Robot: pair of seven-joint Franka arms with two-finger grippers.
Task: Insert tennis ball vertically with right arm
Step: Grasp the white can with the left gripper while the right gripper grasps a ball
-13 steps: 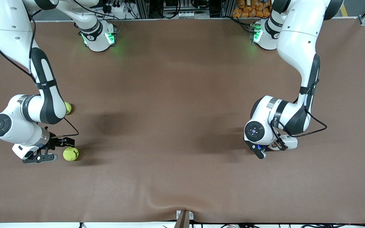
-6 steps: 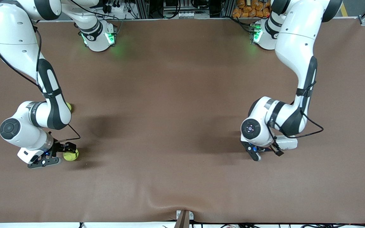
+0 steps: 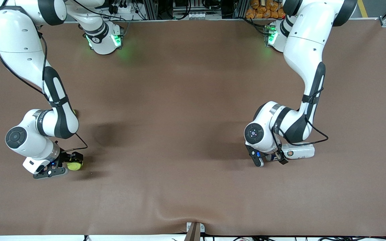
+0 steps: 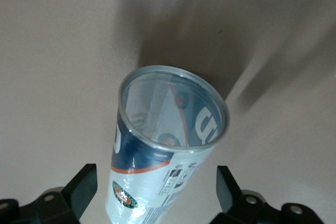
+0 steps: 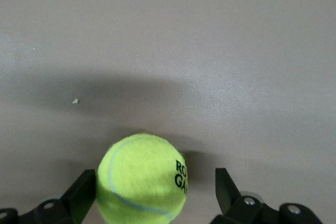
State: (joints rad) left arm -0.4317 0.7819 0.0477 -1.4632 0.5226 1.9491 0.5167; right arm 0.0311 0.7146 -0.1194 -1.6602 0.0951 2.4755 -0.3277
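Nearby — second ball [image 3: 74,112] half-hidden by right arm [image 3: 54,110]; table [image 3: 179,100] otherwise unobstructed.

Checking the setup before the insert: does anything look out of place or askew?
The ball can lies on its side on the table, open mouth between the open left gripper's fingers. The tennis ball sits off-centre in the open right gripper.

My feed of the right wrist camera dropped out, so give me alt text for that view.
A yellow-green tennis ball with black lettering sits on the brown table between the open fingers of the right end effector, nearer one finger than the other. Its shadow falls across the table surface.
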